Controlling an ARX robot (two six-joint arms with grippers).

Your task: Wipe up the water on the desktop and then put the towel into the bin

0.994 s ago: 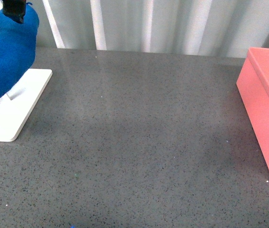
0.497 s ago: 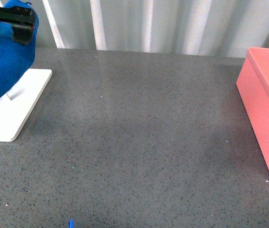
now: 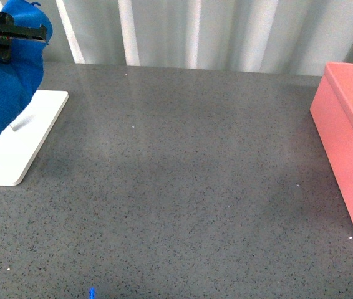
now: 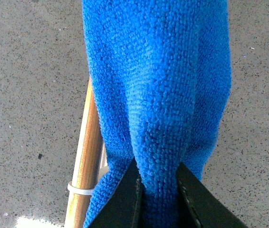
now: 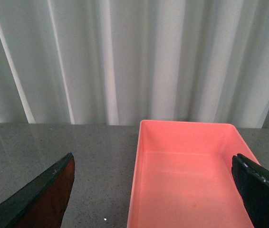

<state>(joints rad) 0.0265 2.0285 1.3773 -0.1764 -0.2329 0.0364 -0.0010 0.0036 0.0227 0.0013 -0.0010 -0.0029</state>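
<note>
The bright blue towel (image 3: pixel 5 93) hangs at the far left over the white rack base. My left gripper (image 3: pixel 2 38) is shut on its upper part. In the left wrist view the towel (image 4: pixel 158 80) is pinched between the two black fingers (image 4: pixel 125 199), next to a wooden rod (image 4: pixel 88 147). The salmon-pink bin (image 3: pixel 351 143) stands at the right edge of the dark grey speckled desktop (image 3: pixel 183 174). In the right wrist view the bin (image 5: pixel 187 180) lies open and empty below my right gripper (image 5: pixel 158 190), whose fingers are wide apart. No water shows on the desktop.
The white flat rack base (image 3: pixel 14 143) lies at the left, under the towel. A pale pleated curtain (image 3: pixel 214 31) runs along the desktop's far edge. A white ring (image 4: pixel 80 191) circles the wooden rod.
My left gripper has shifted down at the top of the towel. The towel's top has shifted a little with it. The bin and rack base have not moved.
</note>
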